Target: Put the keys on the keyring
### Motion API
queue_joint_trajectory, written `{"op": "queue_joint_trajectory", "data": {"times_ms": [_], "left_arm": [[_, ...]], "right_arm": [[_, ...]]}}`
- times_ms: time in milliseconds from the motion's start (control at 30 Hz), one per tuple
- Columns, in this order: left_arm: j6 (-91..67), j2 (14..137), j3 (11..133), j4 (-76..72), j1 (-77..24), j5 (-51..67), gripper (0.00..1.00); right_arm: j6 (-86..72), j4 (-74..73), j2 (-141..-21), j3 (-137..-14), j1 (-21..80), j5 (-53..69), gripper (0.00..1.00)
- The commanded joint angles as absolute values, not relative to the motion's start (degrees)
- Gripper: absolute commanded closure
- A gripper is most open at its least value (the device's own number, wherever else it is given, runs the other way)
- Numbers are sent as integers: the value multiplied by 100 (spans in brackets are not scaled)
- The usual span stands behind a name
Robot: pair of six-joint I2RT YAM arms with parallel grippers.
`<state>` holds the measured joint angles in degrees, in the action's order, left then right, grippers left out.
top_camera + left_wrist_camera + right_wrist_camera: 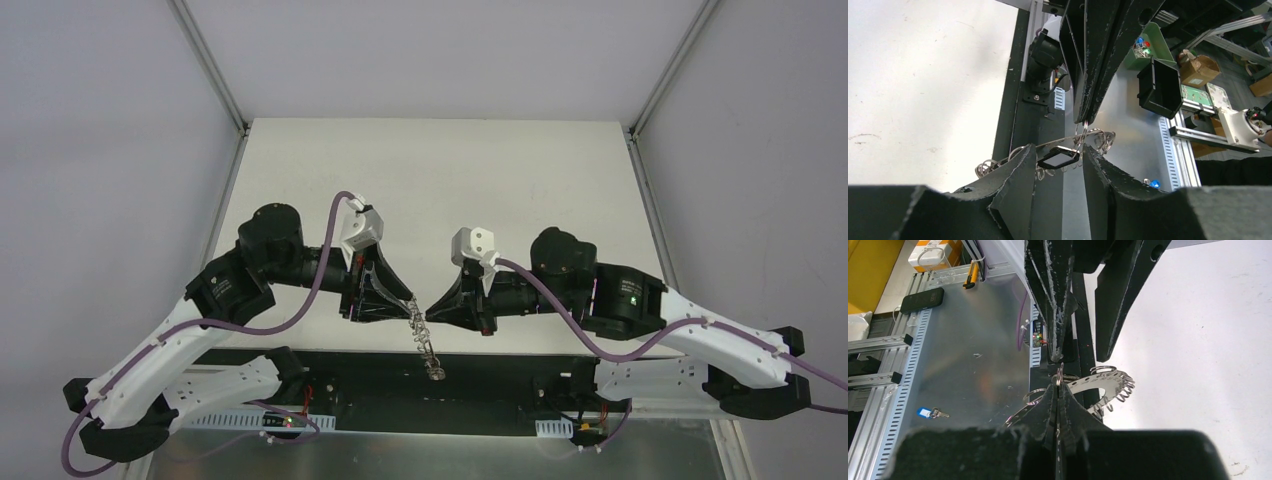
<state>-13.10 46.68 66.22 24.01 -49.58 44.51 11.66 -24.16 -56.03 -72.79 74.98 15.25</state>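
Well, the keyring is up off the table, dangling from the spot where the two claws meet. It hangs over the black strip at the near edge, about midway across. The key, a small dark piece with a pale face, sits right against the ring's fringe of wire loops, in the gap of the left gripper. Those jaws stand apart with the key filling most of the gap; whether the pads actually pinch it I cannot tell. The right gripper is pressed together on one thin loop of the ring, holding it upright.

To my eye the step is threading the key onto that pinched loop. It would go best with the right claw dead steady and the left nudging the key to the loop's split end in small moves. The ring is stiff, but any tug would swing the hanging part. The fingertips nearly touch, so crowding is the main obstacle, and neighbouring loops could snag.

Farther out, a blue-tagged key and a dark handset lie on the metal shelf beyond the near edge. A green bin and a black bin sit off to the side.
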Motion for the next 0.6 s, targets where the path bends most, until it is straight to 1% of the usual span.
{"op": "queue_joint_trajectory", "data": {"times_ms": [0,67,167,333,567], "left_arm": [[-1391,4644,6601,1837,-4995,4740,67],[-1394,4666,6601,1779,-4993,4903,74],[-1406,4706,6601,1734,-4998,5048,80],[-1429,4709,6579,1667,-5001,5294,82],[-1490,4677,6522,1570,-4993,5300,80]], "right_arm": [[1325,-1922,-5433,-7337,7565,1451,100],[1327,-1918,-5409,-7333,7582,1431,100],[1314,-1886,-5358,-7318,7610,1334,100],[1284,-1785,-5285,-7277,7629,1189,100],[1250,-1697,-5237,-7241,7645,1126,100]]}}
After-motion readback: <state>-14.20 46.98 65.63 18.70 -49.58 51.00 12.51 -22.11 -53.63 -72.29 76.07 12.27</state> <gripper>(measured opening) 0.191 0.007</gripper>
